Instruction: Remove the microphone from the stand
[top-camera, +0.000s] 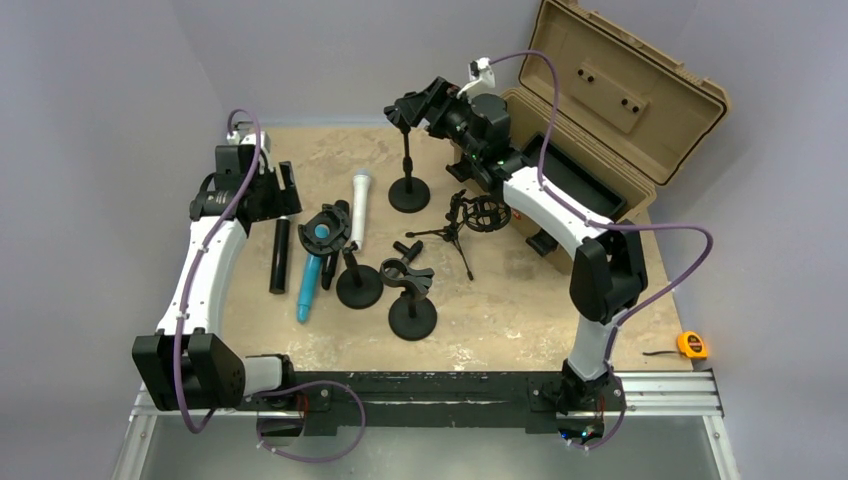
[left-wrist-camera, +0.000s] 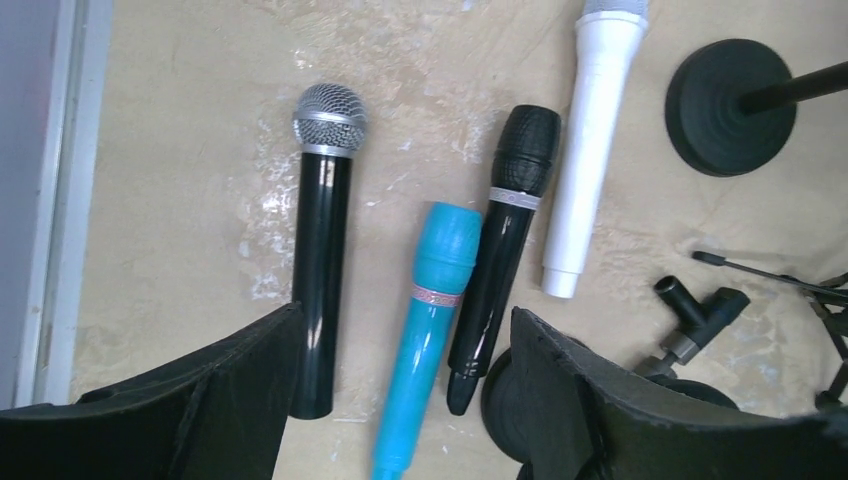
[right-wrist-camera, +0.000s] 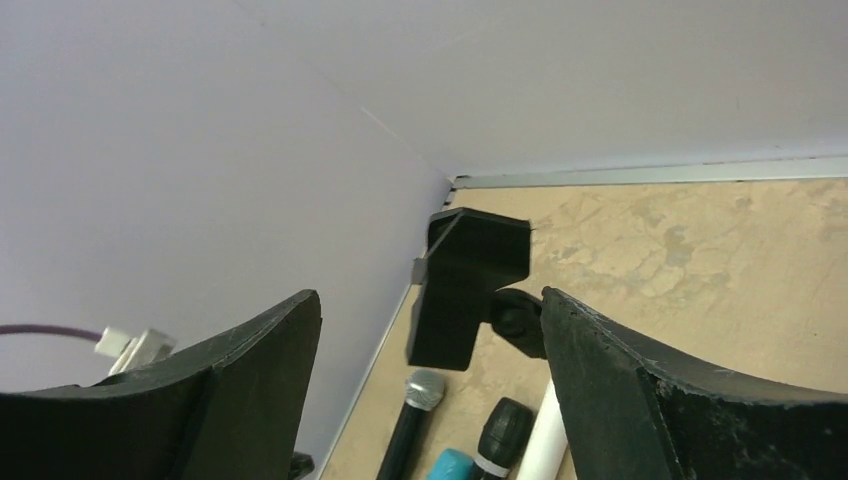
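Note:
Four microphones lie flat on the table: a black one with a silver grille (left-wrist-camera: 322, 230), a blue one (left-wrist-camera: 432, 310), an all-black one (left-wrist-camera: 505, 230) and a white one (left-wrist-camera: 592, 140). My left gripper (left-wrist-camera: 405, 312) is open and empty above them, over the blue one's handle. My right gripper (right-wrist-camera: 430, 312) is open at the back, its fingers either side of the rear stand's black clip (right-wrist-camera: 468, 288), which holds nothing. In the top view the right gripper (top-camera: 415, 105) is at the top of that stand (top-camera: 408, 165). No microphone shows in any stand.
Two more round-based stands (top-camera: 358, 285) (top-camera: 412, 315) stand mid-table, and a small tripod with a shock mount (top-camera: 478, 215) is to their right. An open tan case (top-camera: 610, 120) fills the back right. A tape measure (top-camera: 691, 345) lies off the right edge.

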